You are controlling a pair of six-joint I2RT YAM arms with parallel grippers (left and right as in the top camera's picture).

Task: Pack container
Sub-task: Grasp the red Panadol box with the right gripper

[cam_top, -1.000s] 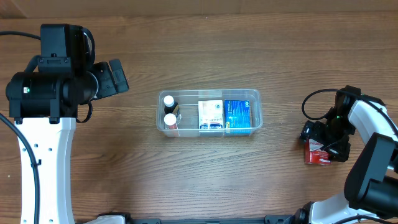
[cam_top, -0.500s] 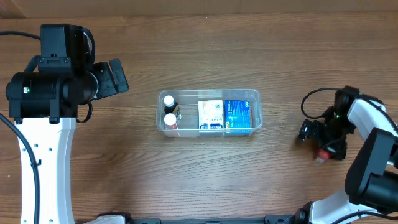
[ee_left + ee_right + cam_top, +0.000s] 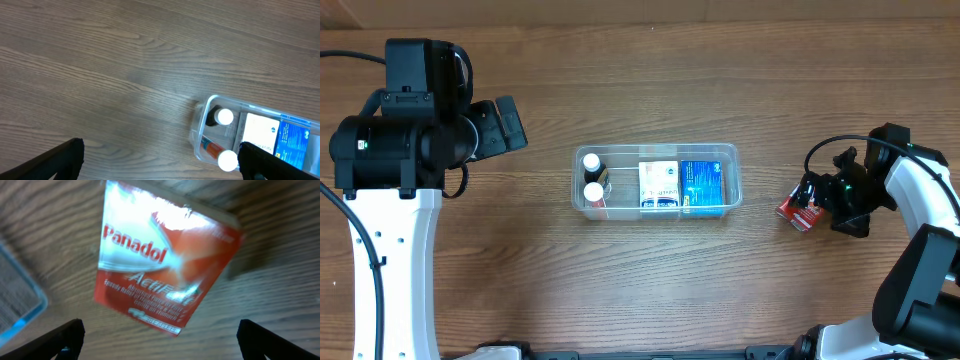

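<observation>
The right gripper [image 3: 810,203], open near the tilted red cardboard box [image 3: 794,211], could drop it before the clear plastic tub [image 3: 734,150] if its hold slips, while the left gripper [image 3: 510,122] waits with fingers apart.

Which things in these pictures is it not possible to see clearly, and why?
- Overhead: the right gripper covers part of the red box; whether it grips is unclear.
- Right wrist: the box's small print is blurred; the fingers are cut off by the bottom edge.
- Left wrist: the container runs past the right edge.
- Overhead: print on the white box is too small.
</observation>
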